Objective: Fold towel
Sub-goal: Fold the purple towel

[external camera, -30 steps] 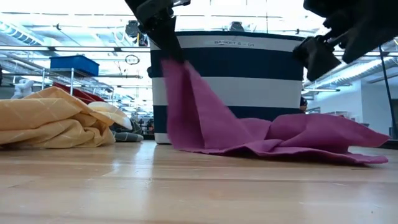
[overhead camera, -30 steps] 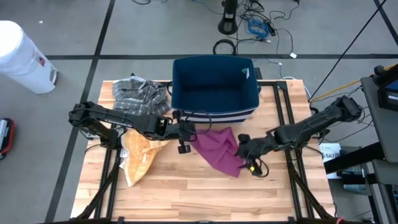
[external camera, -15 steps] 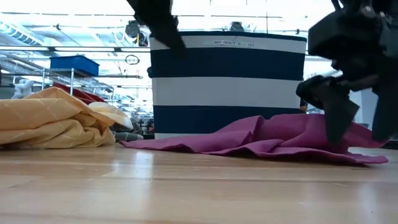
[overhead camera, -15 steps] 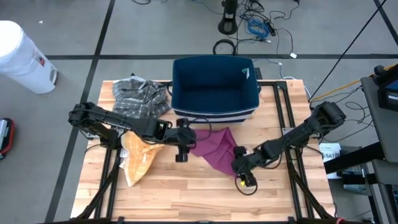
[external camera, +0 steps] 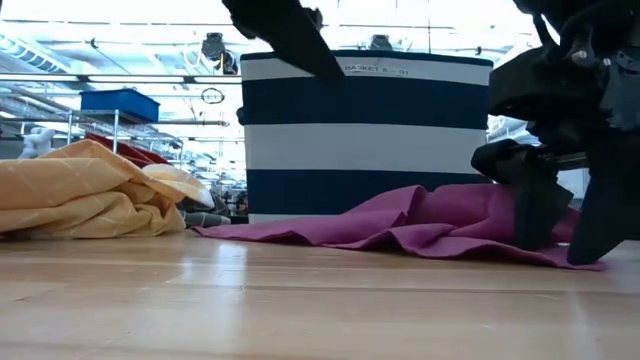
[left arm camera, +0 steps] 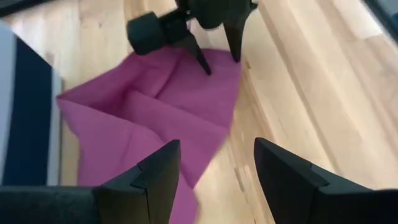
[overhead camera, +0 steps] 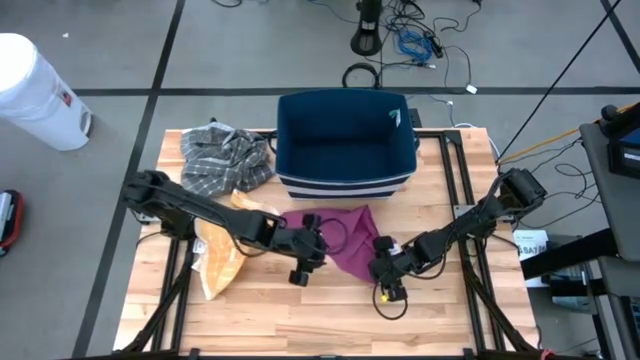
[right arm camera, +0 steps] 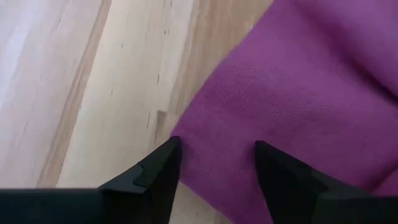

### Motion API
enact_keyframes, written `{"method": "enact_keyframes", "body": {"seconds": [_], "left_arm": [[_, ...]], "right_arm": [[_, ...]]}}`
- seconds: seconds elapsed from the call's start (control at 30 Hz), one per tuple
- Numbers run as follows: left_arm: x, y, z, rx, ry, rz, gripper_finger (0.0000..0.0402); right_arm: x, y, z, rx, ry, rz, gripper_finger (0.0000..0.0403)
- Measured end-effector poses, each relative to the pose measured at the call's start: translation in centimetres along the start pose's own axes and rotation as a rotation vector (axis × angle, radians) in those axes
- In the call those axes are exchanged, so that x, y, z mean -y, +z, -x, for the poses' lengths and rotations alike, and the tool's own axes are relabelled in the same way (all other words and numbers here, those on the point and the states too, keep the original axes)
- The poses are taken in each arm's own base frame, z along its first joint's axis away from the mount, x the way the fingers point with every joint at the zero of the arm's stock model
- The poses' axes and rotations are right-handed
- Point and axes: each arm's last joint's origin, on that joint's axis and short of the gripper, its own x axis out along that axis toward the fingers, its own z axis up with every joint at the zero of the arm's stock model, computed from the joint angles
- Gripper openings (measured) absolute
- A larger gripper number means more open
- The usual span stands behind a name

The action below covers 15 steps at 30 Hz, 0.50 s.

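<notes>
A: The right gripper (overhead camera: 385,278) has dropped to the magenta towel's (overhead camera: 345,240) near right corner, fingers spread either side of the edge.

B: And the left gripper (overhead camera: 305,262) let go; it hovers spread at the left edge. The towel lies crumpled before the striped basket (overhead camera: 345,142), so they're regrasping.

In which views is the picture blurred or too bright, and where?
Low view: ceiling lights behind the striped basket glare white; the nearest tabletop looks soft. Right wrist view: the purple towel is soft, very near the lens. High view: even light, sharp.
</notes>
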Motion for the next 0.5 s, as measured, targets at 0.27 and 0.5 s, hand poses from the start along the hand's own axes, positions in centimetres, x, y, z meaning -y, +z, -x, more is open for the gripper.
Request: {"method": "enact_keyframes", "body": {"seconds": [0.27,0.5], "left_arm": [[0.8,0.0,-3.9,0.077,-0.040,-0.094,0.0211],[2.0,-0.5,-7.3,0.148,-0.123,-0.138,0.0211]], "right_arm": [[-0.1,0.5,0.2,0.062,0.020,0.051,0.0015],[0.3,1.9,2.7,0.209,0.020,0.029,0.0003]]}}
